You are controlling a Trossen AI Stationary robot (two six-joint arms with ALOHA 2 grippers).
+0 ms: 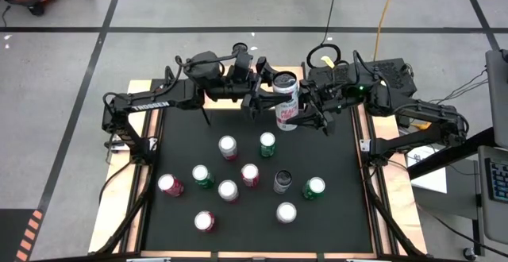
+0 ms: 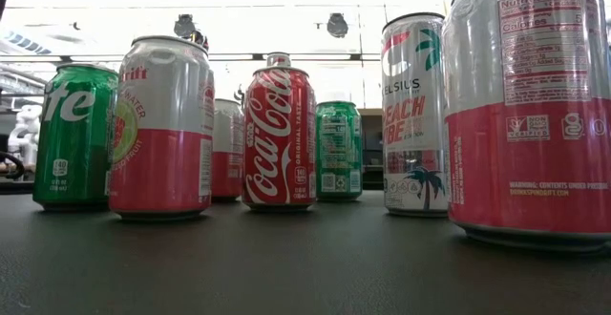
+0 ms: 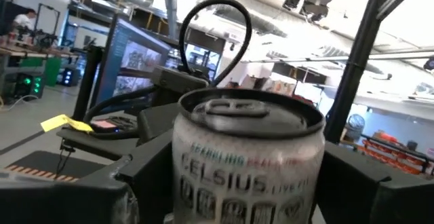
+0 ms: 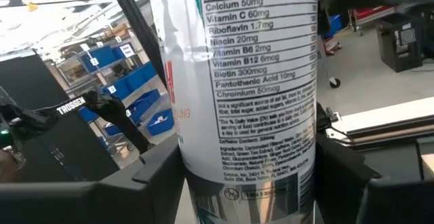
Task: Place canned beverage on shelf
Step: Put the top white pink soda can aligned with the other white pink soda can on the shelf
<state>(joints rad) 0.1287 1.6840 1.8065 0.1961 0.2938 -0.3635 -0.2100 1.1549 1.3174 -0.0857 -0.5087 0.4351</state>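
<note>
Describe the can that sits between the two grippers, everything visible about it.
The Celsius can is a tall, slim white metal can with pink lettering, a black lid with an unopened pull tab, and a nutrition panel on one side. It is held above the far end of the black mat, lid toward the left gripper, whose fingers flank it. The right gripper brackets its lower body. Nothing else touches it.

Black-topped table [image 1: 182, 214] with ten upright cans [image 1: 228, 190]

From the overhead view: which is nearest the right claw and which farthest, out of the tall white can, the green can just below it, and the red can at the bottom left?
1. Tall white can, beside the right gripper.
2. Green can, mid-table.
3. Red can, near front edge, left side.
</note>
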